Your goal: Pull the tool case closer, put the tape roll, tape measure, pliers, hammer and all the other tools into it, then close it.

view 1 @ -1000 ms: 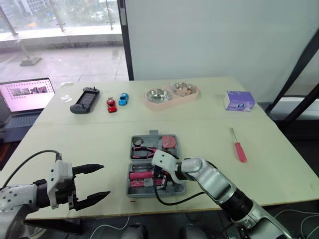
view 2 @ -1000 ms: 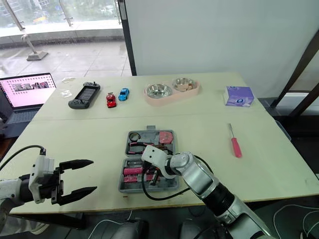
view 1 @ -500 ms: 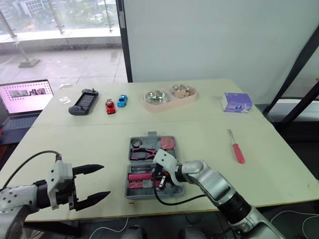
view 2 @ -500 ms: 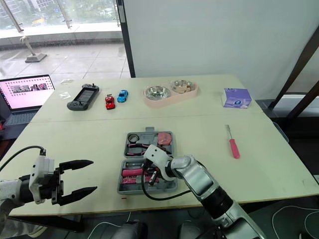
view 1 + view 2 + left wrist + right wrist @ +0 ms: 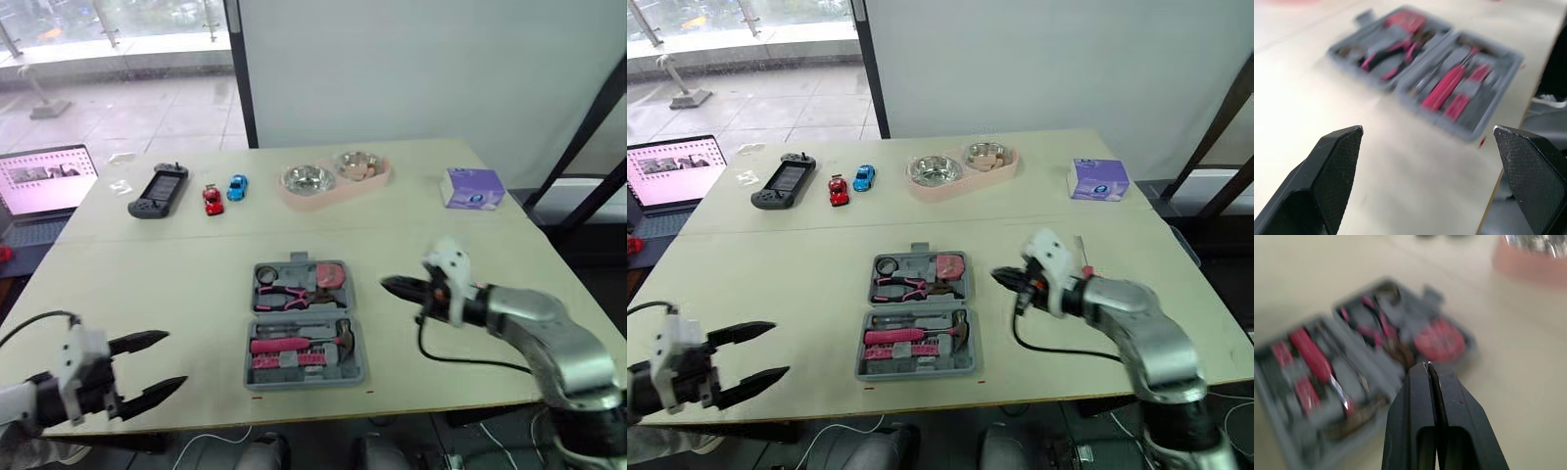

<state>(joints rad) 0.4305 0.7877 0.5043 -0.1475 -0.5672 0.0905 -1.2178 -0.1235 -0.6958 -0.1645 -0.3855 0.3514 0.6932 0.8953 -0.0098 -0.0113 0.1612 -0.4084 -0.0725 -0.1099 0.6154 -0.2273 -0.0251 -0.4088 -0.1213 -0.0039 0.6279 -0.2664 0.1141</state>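
The grey tool case point(image 5: 257, 367) lies open in the middle of the table. Its far half holds a black tape roll point(image 5: 267, 279), pink-handled pliers point(image 5: 284, 297) and a red tape measure point(image 5: 332, 279). In the near half lies a pink-handled hammer point(image 5: 294, 345) among small pink tools. My right gripper point(image 5: 387, 285) hovers just right of the case, shut and empty, pointing at the far half point(image 5: 1440, 340). A red screwdriver point(image 5: 1082, 247) lies on the table behind that wrist, partly hidden. My left gripper point(image 5: 171, 359) stands open near the front left edge, well left of the case point(image 5: 1459, 81).
Along the back of the table are a handheld game console point(image 5: 157, 194), a red toy car point(image 5: 213, 199), a blue toy car point(image 5: 236, 187), a pink double bowl point(image 5: 333, 176) and a purple tissue box point(image 5: 470, 188). A laptop point(image 5: 44, 181) sits at far left.
My right gripper has come out of the case's near half and swung to the right of the case, leaving the hammer in view there. The camera has shifted; my left gripper stays open.
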